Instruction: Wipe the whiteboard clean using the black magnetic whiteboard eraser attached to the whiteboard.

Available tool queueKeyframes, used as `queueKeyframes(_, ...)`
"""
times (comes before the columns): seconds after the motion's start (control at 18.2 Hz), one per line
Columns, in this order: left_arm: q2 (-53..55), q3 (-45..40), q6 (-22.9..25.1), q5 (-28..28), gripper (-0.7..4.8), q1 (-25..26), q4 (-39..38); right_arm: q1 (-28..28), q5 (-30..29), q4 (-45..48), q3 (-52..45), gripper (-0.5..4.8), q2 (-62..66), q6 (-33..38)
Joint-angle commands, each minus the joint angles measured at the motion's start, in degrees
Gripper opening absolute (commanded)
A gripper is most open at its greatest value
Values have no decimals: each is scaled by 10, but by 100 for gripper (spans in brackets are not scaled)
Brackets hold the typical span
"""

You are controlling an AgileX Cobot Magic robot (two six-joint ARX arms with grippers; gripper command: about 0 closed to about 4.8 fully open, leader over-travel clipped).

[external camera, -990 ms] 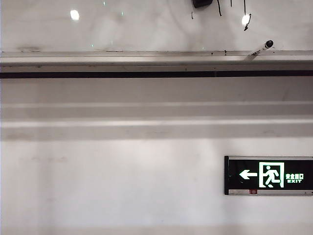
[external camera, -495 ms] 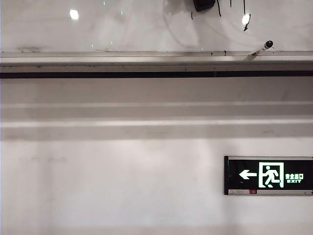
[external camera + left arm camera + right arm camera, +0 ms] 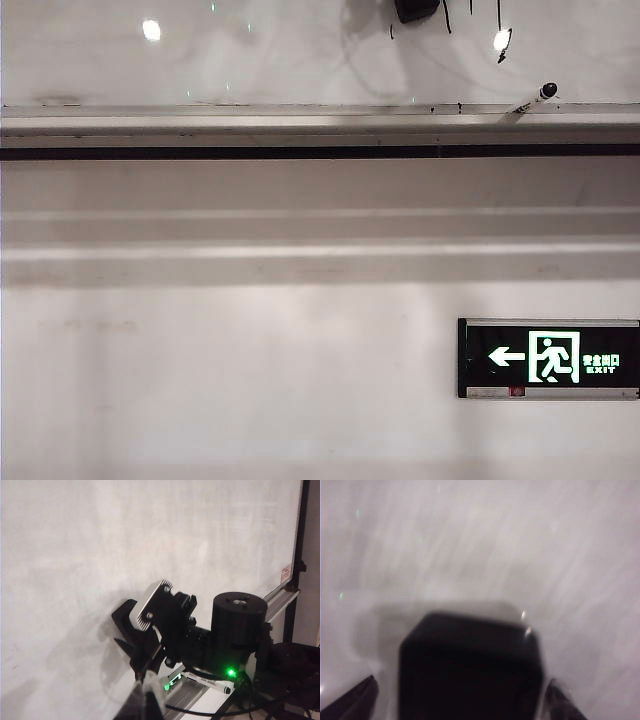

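Glossy whiteboard [image 3: 520, 540], right gripper [image 3: 465, 700] spread around blocky black eraser [image 3: 470, 670], left gripper [image 3: 145, 695] pressed together

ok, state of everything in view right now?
whiteboard: unwiped, black strokes by the eraser
eraser: on the board, between the right gripper's fingers, gaps either side
right gripper: open, at the board, straddling the eraser
left gripper: shut, nothing seen in it, off the board
marker: capped, lying on the rail
exit sign: lit
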Motion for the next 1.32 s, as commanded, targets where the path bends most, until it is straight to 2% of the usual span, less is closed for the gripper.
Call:
queueKeyframes(0.06,-2,1,-2,3,-6,-1,12,-2,9,-10,-1,386,2,2)
queueKeyframes(0.17,-2,1,-2,3,-6,-1,11,-2,39,-16,-1,236,2,2)
queueKeyframes(0.22,-2,1,-2,3,-6,-1,11,-2,39,-18,-1,190,4,2)
queueKeyframes(0.28,-2,1,-2,3,-6,-1,12,-3,42,-18,-1,165,6,1)
queueKeyframes(0.5,-2,1,-2,3,-6,-1,12,-4,47,19,0,145,10,0)
queueKeyframes(0.94,-2,1,-3,18,-6,-1,11,1,50,57,57,146,11,0)
queueKeyframes(1.16,-2,1,-4,18,-6,-1,11,1,46,111,59,147,11,0)
queueKeyframes(1.32,-2,1,-4,18,-6,-1,8,7,29,117,59,147,11,0)
